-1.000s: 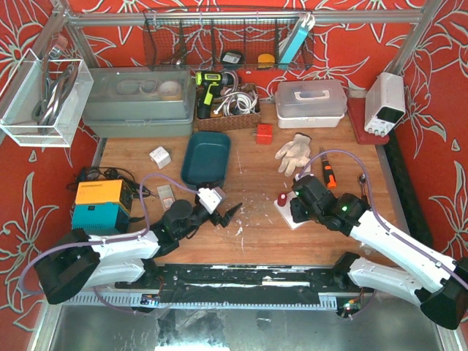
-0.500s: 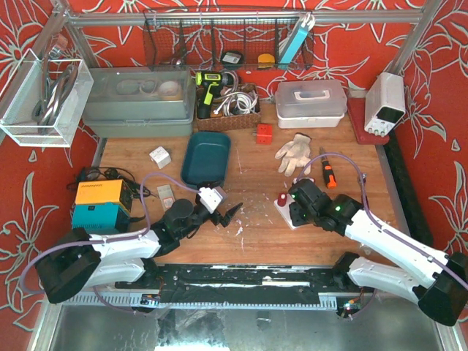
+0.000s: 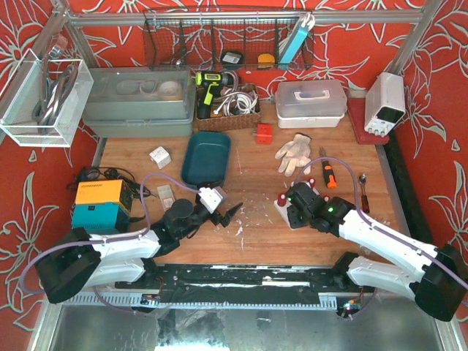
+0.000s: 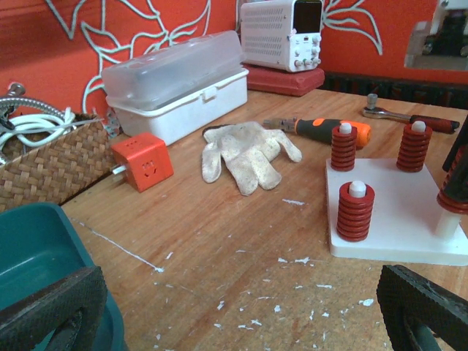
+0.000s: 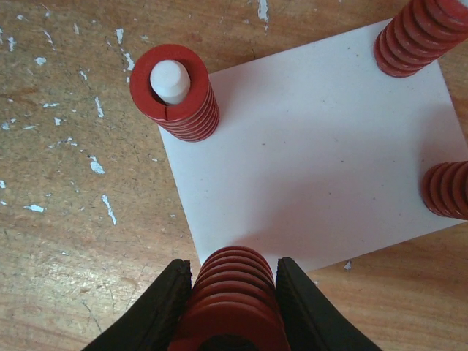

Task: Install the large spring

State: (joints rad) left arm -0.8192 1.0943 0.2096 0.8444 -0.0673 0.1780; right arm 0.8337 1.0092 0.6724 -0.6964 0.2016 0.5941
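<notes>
My right gripper (image 5: 232, 307) is shut on a large red spring (image 5: 232, 289) and holds it upright at the near edge of the white base plate (image 5: 314, 146). In the left wrist view the held spring (image 4: 455, 191) stands a little above the plate (image 4: 409, 219), with a white post showing under it. Three other red springs sit on posts on the plate, one of them at its corner (image 5: 175, 91). In the top view my right gripper (image 3: 296, 205) covers most of the plate. My left gripper (image 3: 227, 214) is open and empty, left of the plate.
A white glove (image 4: 248, 153), an orange-handled screwdriver (image 4: 322, 126) and a ratchet (image 4: 409, 115) lie beyond the plate. An orange cube (image 4: 142, 161), a teal tray (image 3: 205, 157), a wicker basket (image 4: 44, 164) and a white box (image 3: 311, 102) are further back.
My right gripper has moved down with the spring in it, over the plate. The left arm has not moved.
</notes>
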